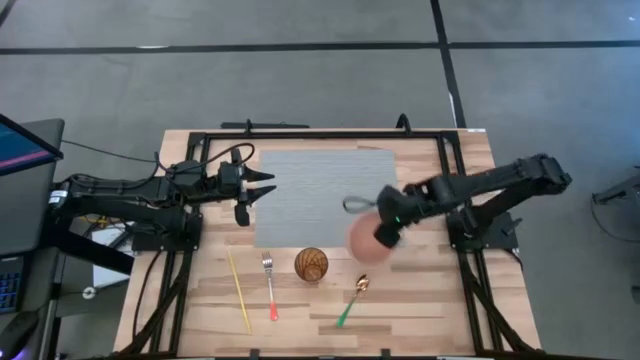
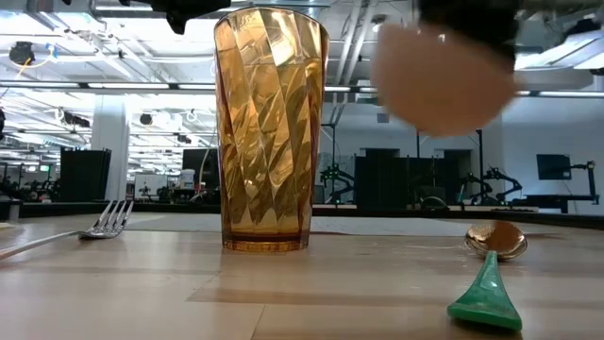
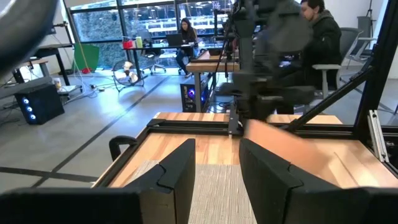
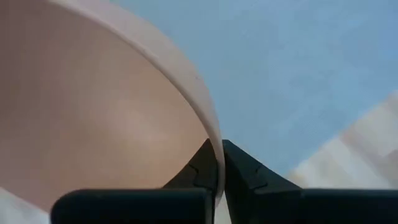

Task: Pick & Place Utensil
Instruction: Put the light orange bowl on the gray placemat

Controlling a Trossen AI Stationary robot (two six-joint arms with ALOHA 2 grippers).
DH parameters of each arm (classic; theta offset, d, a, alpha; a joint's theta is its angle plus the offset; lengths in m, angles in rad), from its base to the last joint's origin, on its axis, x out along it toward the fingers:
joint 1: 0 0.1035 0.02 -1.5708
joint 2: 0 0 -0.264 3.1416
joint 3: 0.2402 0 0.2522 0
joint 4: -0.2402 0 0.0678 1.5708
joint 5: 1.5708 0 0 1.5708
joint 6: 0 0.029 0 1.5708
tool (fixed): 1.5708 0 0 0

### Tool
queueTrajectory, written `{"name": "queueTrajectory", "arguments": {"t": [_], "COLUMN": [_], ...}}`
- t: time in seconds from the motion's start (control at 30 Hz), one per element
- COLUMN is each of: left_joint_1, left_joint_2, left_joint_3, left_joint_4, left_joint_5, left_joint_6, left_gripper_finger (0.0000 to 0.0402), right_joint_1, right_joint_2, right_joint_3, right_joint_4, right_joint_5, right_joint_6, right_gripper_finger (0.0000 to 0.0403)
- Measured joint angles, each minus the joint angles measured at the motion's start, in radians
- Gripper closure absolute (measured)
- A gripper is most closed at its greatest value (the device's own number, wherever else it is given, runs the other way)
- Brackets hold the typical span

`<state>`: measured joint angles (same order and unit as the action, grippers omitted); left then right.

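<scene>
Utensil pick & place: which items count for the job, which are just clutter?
In play: pink bowl pinched at its rim by the right gripper; green-handled spoon; red-handled fork; yellow chopstick; grey mat.
Lying about: amber ribbed glass; idle left gripper.

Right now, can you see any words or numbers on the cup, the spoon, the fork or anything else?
None: no words or numbers can be read anywhere.
The amber cup, green-handled spoon, fork and pink bowl are all plain.
The screens in the room behind are too small to read.
</scene>
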<state>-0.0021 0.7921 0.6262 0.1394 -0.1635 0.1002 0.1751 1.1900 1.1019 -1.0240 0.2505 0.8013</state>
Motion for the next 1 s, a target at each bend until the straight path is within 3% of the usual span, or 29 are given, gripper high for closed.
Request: {"name": "queueTrajectory", "arguments": {"t": [0.17,0.4,0.53,0.73,1.0], "left_joint_1": [0.0,0.0,0.0,0.0,0.0], "left_joint_2": [0.0,0.0,0.0,0.0,0.0], "left_joint_3": [0.0,0.0,0.0,0.0,-0.001], "left_joint_4": [0.003,0.004,0.004,0.003,0.003], "left_joint_5": [0.0,0.002,0.002,0.001,0.0], "left_joint_6": [0.0,0.0,0.0,0.0,0.0], "left_gripper_finger": [0.0275,0.0275,0.0275,0.0275,0.0275], "right_joint_1": [-0.22,-0.422,-0.492,-0.575,-0.634], "right_joint_2": [0.017,0.173,0.315,0.466,0.553], "right_joint_3": [0.0,0.003,0.062,0.15,0.171], "right_joint_4": [0.12,0.449,0.402,0.326,0.266], "right_joint_5": [0.017,-0.276,-0.401,-0.411,-0.524], "right_joint_6": [-0.029,-0.255,-0.346,-0.393,-0.443], "right_gripper_finger": [0.039,0.0397,0.04,0.0396,0.0397]}}
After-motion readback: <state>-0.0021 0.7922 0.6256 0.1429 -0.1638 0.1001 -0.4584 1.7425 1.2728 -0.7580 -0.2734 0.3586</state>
